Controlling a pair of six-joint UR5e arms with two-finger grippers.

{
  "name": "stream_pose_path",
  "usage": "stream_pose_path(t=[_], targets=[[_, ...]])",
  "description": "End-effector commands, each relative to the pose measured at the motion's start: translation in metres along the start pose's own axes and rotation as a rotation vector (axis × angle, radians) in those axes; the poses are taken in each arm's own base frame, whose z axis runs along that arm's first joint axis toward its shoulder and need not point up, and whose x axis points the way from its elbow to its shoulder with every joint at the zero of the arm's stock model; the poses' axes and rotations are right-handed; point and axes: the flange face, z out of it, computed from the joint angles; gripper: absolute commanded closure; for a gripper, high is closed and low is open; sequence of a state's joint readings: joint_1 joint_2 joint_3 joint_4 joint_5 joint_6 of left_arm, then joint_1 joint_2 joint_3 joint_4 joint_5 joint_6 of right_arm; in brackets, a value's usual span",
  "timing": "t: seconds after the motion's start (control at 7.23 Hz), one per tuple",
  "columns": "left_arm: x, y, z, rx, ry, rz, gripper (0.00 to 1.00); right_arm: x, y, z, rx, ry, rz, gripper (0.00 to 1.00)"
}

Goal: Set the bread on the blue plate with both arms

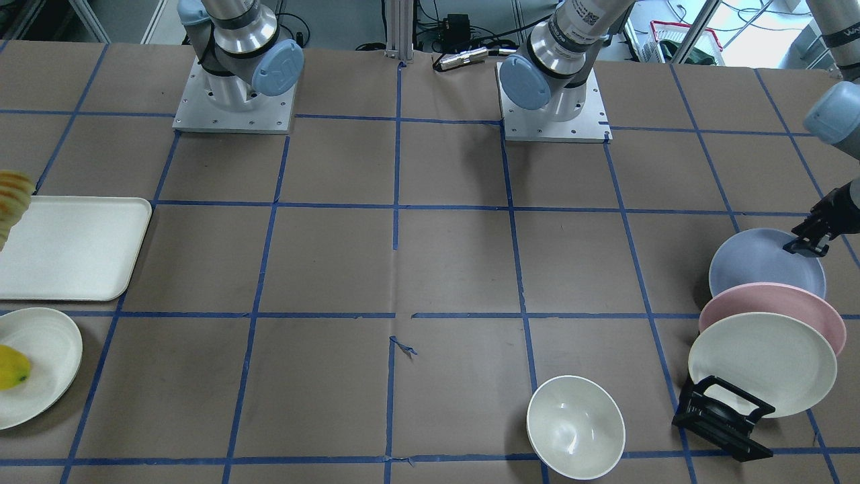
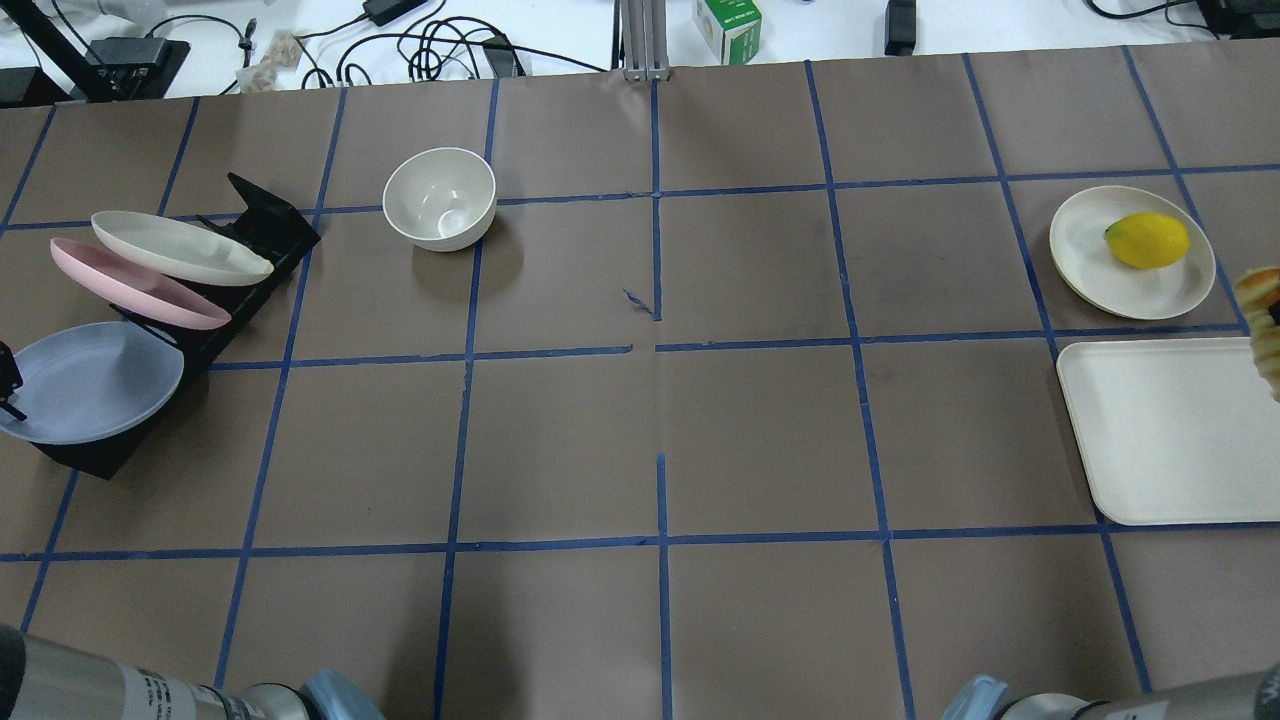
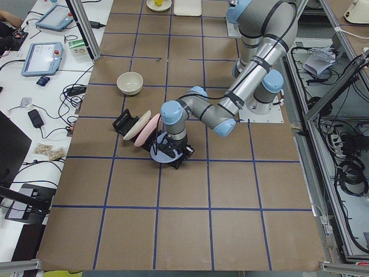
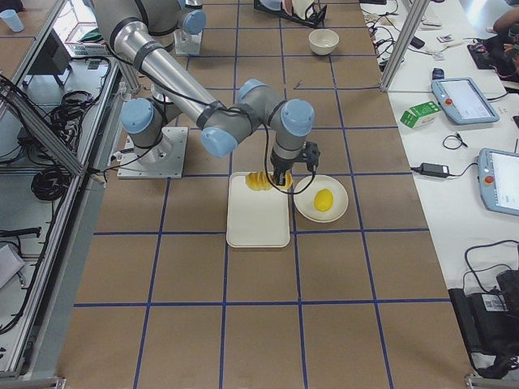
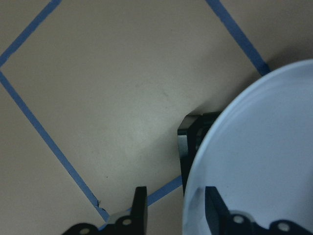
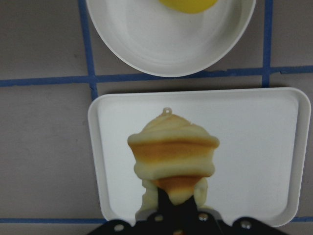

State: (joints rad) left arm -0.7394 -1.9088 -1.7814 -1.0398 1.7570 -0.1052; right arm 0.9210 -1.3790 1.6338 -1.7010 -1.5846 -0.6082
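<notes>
The blue plate point(image 1: 759, 262) leans in the end slot of a black rack point(image 2: 250, 225) at the table's left end; it also shows in the overhead view point(image 2: 90, 380). My left gripper point(image 5: 176, 205) is open, with one finger outside and one inside the plate's rim point(image 5: 264, 147); it also shows in the front view point(image 1: 809, 238). My right gripper point(image 6: 175, 198) is shut on the bread point(image 6: 171, 147), a sliced yellow-orange loaf. It holds the loaf above the cream tray point(image 6: 254, 147) at the table's right end. The bread shows only at the frame edge in the overhead view point(image 2: 1262, 320).
A pink plate point(image 2: 130, 290) and a cream plate point(image 2: 180, 250) stand in the same rack behind the blue one. A white bowl point(image 2: 440, 200) sits near the rack. A cream plate point(image 2: 1090, 250) with a yellow lemon point(image 2: 1147, 240) lies beside the tray point(image 2: 1170, 430).
</notes>
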Motion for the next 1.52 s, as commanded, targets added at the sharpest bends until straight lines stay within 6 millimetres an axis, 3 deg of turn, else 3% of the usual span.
stream_pose_path(t=[0.0, 0.28, 0.41, 0.55, 0.97, 1.24, 1.38], targets=[[0.0, -0.002, -0.005, 0.009, 0.011, -0.006, 0.7, -0.087, -0.027, -0.056, -0.006, 0.026, 0.03, 1.0], [0.0, -0.002, -0.004, 0.005, 0.012, -0.006, 0.8, -0.168, -0.037, -0.093, -0.017, 0.04, 0.083, 1.0], [0.001, 0.001, -0.003, -0.017, 0.009, -0.042, 0.94, -0.21, -0.04, -0.095, -0.005, 0.042, 0.096, 1.0], [0.001, 0.001, -0.004, -0.021, 0.012, -0.057, 1.0, -0.238, -0.04, -0.093, -0.003, 0.045, 0.122, 1.0], [0.0, 0.002, -0.01, -0.011, 0.01, -0.057, 1.0, -0.292, -0.038, -0.097, 0.019, 0.02, 0.159, 1.0], [-0.006, 0.001, -0.045, 0.027, 0.004, -0.052, 1.0, -0.332, -0.037, -0.094, 0.044, 0.018, 0.175, 1.0], [-0.012, 0.004, -0.073, 0.01, -0.004, -0.041, 1.0, -0.345, -0.036, -0.091, 0.04, -0.003, 0.195, 1.0]])
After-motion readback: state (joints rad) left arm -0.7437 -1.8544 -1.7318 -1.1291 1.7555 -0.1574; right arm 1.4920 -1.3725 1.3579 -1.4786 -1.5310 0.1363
